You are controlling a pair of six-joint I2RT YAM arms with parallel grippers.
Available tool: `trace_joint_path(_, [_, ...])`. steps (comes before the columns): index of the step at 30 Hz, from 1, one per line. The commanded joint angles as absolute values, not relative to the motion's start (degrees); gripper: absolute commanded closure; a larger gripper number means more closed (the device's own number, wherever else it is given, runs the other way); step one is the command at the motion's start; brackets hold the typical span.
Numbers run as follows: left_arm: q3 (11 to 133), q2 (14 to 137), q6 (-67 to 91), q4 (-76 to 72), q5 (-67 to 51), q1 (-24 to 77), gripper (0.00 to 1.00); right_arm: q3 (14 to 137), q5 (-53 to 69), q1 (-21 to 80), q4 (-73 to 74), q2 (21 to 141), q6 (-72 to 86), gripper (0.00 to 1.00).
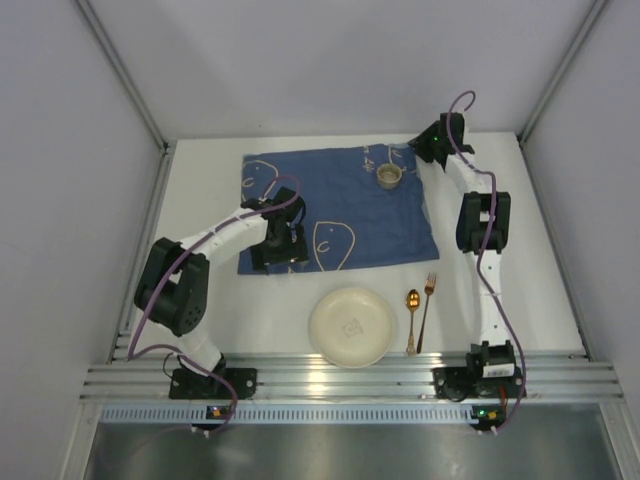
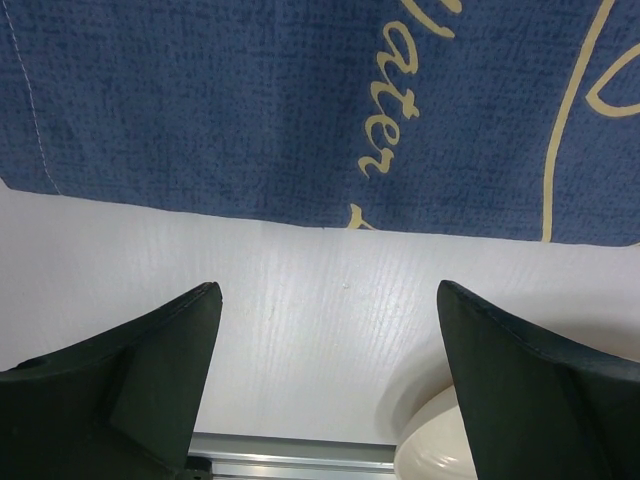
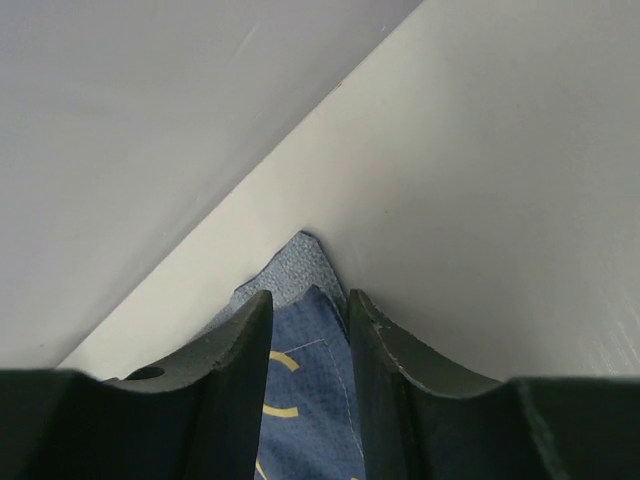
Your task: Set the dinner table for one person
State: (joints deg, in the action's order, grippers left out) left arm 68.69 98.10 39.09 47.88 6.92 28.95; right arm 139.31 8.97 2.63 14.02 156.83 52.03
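The plate [image 1: 350, 327] nearest me on the dinner table [image 1: 545, 280] is bare. My left gripper [image 2: 330, 290] hangs wide open, holding nothing, at the near edge of the blue cloth [image 1: 340, 190]. Farther off, my right gripper [image 3: 310, 292] is closing on its far corner; a tug could topple the cup [image 1: 389, 177] standing on it, contents unclear.

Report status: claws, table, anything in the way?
Left claw open, empty. Right claw closing on far right corner of blue cloth. Dinner table: plate, spoon, fork off cloth, near side. Obstruction: cup on cloth.
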Motion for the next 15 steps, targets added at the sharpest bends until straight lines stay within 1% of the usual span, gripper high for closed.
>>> trace_joint_path(1, [70.49,98.7,39.73,48.6,7.73,29.01,0.06,140.71,6.42,3.17,13.97,157.06,50.36,0.64])
trace_joint_path(3, [70.58,98.79,39.46,48.52,7.82,29.09,0.06,140.71,6.33,3.08,14.15,157.06,50.1,0.69])
trace_joint_path(4, [70.58,98.88,39.38,48.52,7.82,29.09,0.06,140.63,6.24,3.08,14.24,157.15,49.84,0.74])
trace_joint_path(6, [70.75,99.14,39.2,48.69,8.0,29.09,0.06,140.71,6.15,3.08,14.33,157.41,49.75,0.78])
trace_joint_path(7, [70.84,99.23,39.11,48.78,8.09,29.09,0.06,140.71,6.15,3.08,14.24,157.59,49.75,0.83])
trace_joint_path(13, [71.28,99.23,38.14,49.13,9.84,29.09,0.06,142.47,5.98,3.51,14.15,158.73,48.43,0.97])
trace_joint_path(15, [71.37,99.32,37.88,49.13,10.37,29.0,0.06,142.47,5.98,3.43,14.15,158.91,48.43,1.0])
